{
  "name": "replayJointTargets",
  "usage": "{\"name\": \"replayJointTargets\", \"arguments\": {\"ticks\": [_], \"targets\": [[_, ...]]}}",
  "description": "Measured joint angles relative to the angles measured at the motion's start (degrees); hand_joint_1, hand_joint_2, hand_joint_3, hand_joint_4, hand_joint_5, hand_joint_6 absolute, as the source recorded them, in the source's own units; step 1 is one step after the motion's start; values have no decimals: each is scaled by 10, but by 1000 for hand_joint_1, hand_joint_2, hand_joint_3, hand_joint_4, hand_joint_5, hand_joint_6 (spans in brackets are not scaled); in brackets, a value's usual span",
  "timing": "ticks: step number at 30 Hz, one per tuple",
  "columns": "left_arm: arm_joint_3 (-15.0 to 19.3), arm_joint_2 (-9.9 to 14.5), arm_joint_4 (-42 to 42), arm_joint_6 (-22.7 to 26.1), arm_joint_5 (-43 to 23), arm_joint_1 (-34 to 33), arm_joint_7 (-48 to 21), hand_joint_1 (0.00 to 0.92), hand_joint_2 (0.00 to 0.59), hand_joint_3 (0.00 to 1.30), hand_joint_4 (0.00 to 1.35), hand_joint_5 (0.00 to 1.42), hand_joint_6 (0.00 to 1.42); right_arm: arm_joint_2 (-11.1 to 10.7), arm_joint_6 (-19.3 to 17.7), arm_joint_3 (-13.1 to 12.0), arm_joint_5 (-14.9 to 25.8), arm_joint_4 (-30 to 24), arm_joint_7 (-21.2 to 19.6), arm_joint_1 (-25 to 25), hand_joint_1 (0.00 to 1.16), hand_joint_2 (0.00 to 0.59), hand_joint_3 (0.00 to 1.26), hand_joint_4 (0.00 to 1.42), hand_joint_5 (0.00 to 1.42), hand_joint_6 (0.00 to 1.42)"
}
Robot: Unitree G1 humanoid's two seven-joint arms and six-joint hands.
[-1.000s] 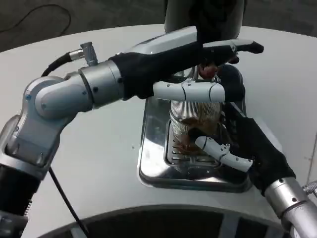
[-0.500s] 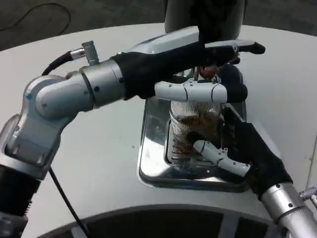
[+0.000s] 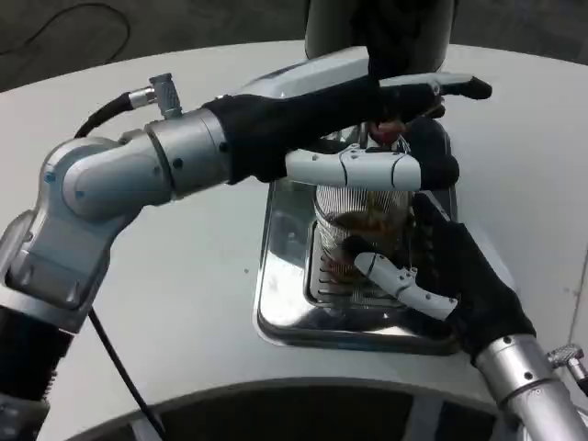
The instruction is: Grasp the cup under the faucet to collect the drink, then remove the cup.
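Your right hand (image 3: 441, 266) is open around the cup (image 3: 360, 230) on the tray (image 3: 276, 303) under the faucet, not yet gripping it, as brown drink collects; your left hand (image 3: 386, 129) presses the tap lever.

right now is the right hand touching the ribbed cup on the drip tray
Not touching yet. The head view shows the right hand open around the ribbed cup, one white finger in front of it without closing on it, above the steel drip tray.

Lab-like test setup: bare white table (image 3: 184, 303), loose black cable (image 3: 55, 28).
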Motion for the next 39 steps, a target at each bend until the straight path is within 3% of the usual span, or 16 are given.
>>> {"name": "replayJointTargets", "arguments": {"ticks": [18,39], "targets": [[0,0,4,0,0,0,0,0,141,118,35,121,71,11,-22,3,-5,40,-16,-22,650,240,24,0,97,0],[1,7,-2,0,0,0,-2,0,150,121,40,121,71,45,-54,13,-28,85,-84,-35,705,230,8,65,167,29]]}}
